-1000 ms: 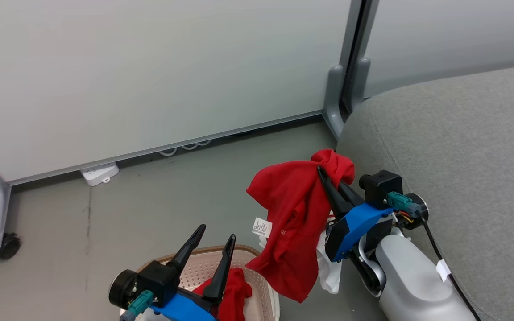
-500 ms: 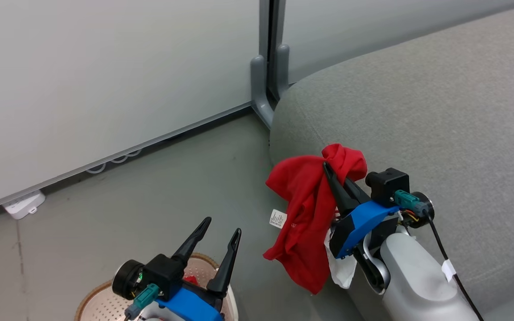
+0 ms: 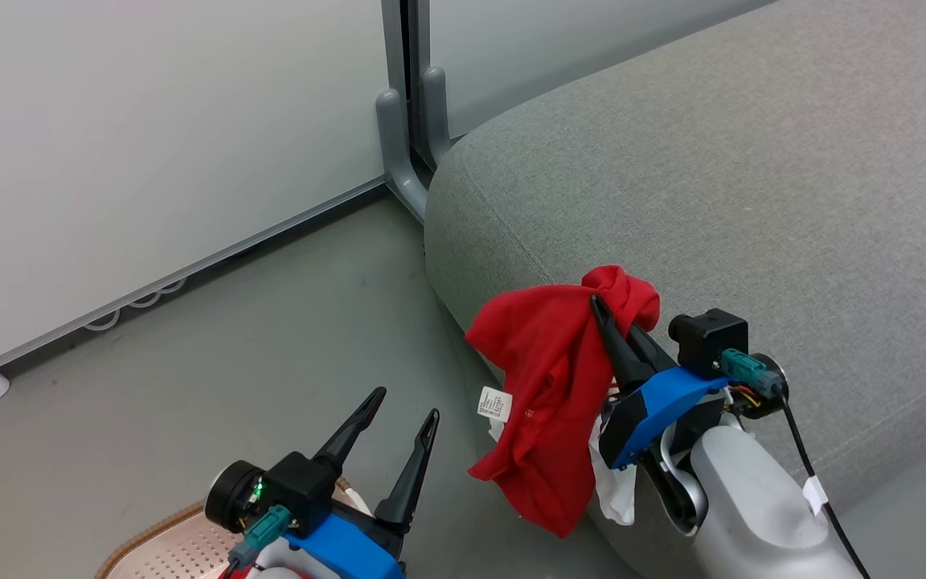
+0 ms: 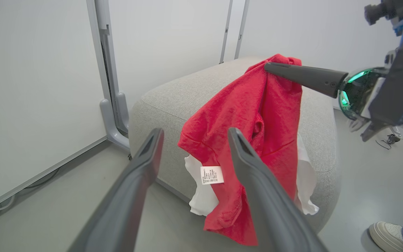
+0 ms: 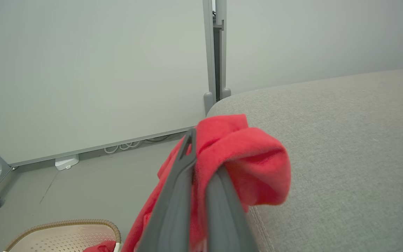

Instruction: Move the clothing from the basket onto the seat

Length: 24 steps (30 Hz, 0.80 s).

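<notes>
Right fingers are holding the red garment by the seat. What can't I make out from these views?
What is left in the basket: head view, cut by the bottom edge and covered by the left gripper.
Label print: left wrist view, too small.
White fabric: one piece with the red garment or separate, hidden behind it.
Person: left wrist view, shoe, rest off-frame.

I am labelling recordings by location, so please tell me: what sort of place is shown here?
Probably an office or lab area, not a home: pale partition panels on grey metal feet, a bare grey floor with a power strip by the wall, and one large grey seat.
</notes>
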Motion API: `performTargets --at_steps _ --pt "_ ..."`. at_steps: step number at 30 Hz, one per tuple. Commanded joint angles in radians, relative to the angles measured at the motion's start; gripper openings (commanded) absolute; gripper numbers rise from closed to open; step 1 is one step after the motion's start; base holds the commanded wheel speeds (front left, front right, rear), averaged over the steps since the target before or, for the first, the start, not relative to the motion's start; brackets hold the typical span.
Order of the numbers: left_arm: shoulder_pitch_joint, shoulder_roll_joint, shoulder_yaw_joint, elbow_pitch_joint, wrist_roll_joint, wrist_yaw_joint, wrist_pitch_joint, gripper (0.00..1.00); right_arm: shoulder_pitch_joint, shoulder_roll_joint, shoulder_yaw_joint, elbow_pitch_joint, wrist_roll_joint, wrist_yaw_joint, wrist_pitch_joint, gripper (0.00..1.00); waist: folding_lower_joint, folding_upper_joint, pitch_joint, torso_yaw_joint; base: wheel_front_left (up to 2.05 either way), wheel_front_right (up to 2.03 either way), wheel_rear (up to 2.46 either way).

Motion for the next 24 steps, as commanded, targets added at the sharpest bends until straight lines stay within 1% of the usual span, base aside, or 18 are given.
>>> performTargets --at_steps 1,10,13,16,18,24 --pt "-0.01 0.005 -0.003 0.003 -0.005 -0.004 -0.003 1.0 0.013 -0.001 -0.003 -0.001 0.009 -0.001 -0.008 0.0 0.0 0.0 0.001 0.002 0.0 0.0 0.0" --pt "-0.017 0.007 -0.011 0.004 -0.005 -0.004 -0.003 1.0 0.007 0.0 -0.029 0.003 0.022 -0.001 -0.01 0.0 0.0 0.0 0.012 0.025 0.0 0.0 0.0" --pt "-0.022 0.012 -0.007 -0.002 0.002 -0.004 -0.003 1.0 -0.027 -0.001 -0.067 0.003 0.002 -0.001 -0.014 0.0 0.0 0.0 0.028 0.029 0.0 0.0 0.0" --pt "-0.032 0.021 -0.002 -0.013 0.011 -0.004 -0.003 1.0 -0.079 -0.002 -0.131 -0.005 -0.023 -0.001 -0.019 0.0 0.0 0.0 0.059 0.031 0.0 0.0 0.0" --pt "-0.045 0.026 -0.009 -0.018 0.016 -0.004 -0.003 1.0 -0.123 -0.016 -0.181 -0.012 -0.046 -0.001 -0.015 0.0 0.0 0.0 0.086 0.04 0.0 0.0 0.0" --pt "-0.115 0.045 -0.051 -0.039 0.031 -0.004 -0.003 1.0 -0.279 -0.102 -0.316 -0.057 -0.085 -0.001 0.005 0.0 0.0 0.0 0.203 0.087 0.0 0.0 0.0"
